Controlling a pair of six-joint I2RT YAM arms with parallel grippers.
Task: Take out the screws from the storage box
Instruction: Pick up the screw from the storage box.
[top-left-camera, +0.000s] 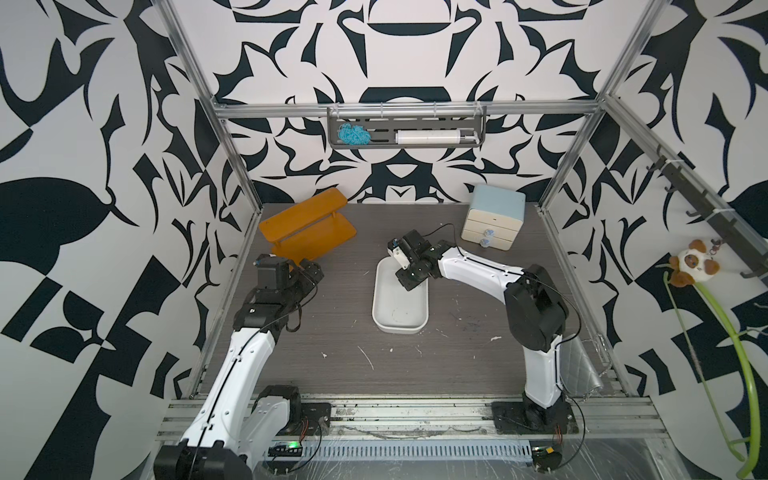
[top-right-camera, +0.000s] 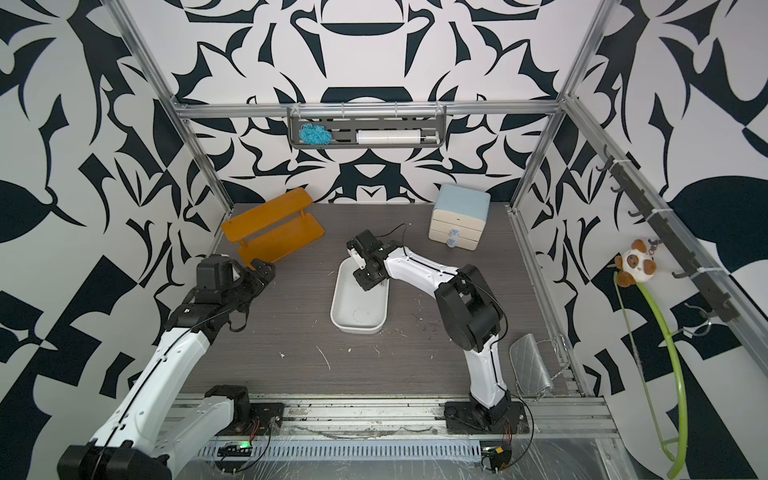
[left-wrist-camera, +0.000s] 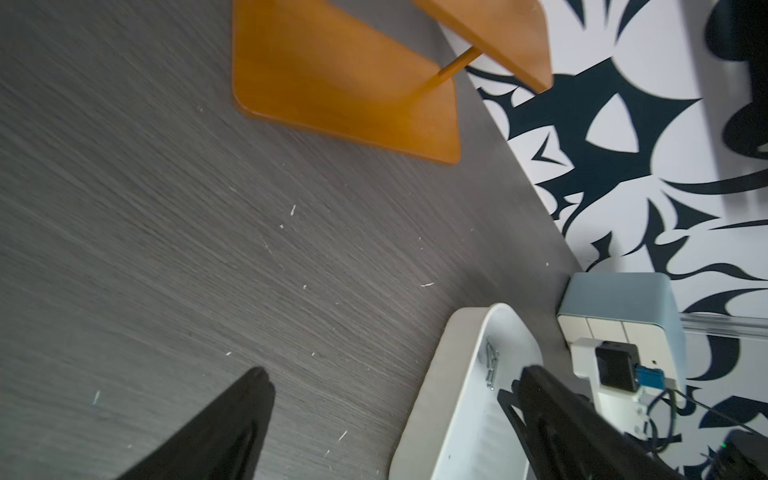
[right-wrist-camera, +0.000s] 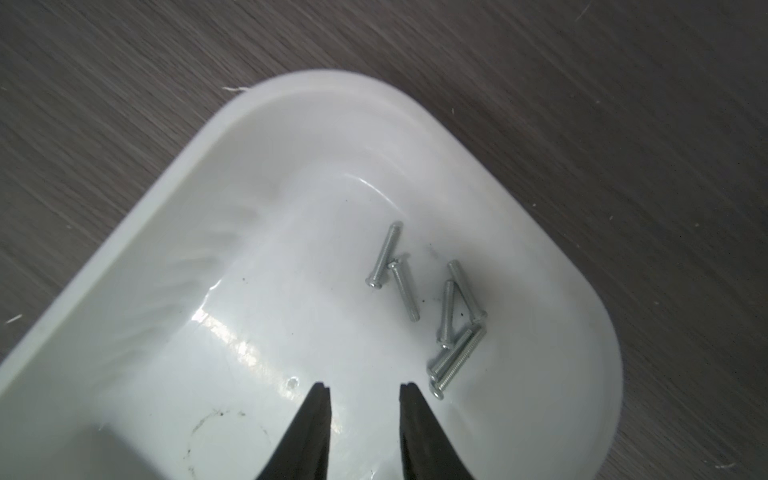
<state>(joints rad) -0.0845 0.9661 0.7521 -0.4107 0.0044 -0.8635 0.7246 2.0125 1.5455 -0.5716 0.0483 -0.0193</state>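
Dark grey wood-grain table, scuffed with white flecks. Black-and-white patterned walls all round, aluminium frame posts at the corners.

Storage box sits about dead centre in both top views, long axis running 12 to 6. Screws, six or so, lie loose on the box floor near a rounded corner at its 12 o'clock end; also glimpsed in the left wrist view. None are outside the box.

Right gripper points down inside the box over that 12 o'clock end. Its fingers stand a narrow gap apart with nothing between them, and the nearest screw is just beside one fingertip. Left gripper hangs at 9 o'clock of the box, well apart from it, fingers spread wide and empty.

Edges:
- orange shelf at 10 o'clock by the back corner
- drawer cabinet at 1 o'clock against the back wall
- silver purse at 4 o'clock on the side rail

Wall rack hangs above the back edge. Bare tabletop runs from 5 to 8 o'clock in front of the box, and between the box and the shelf.
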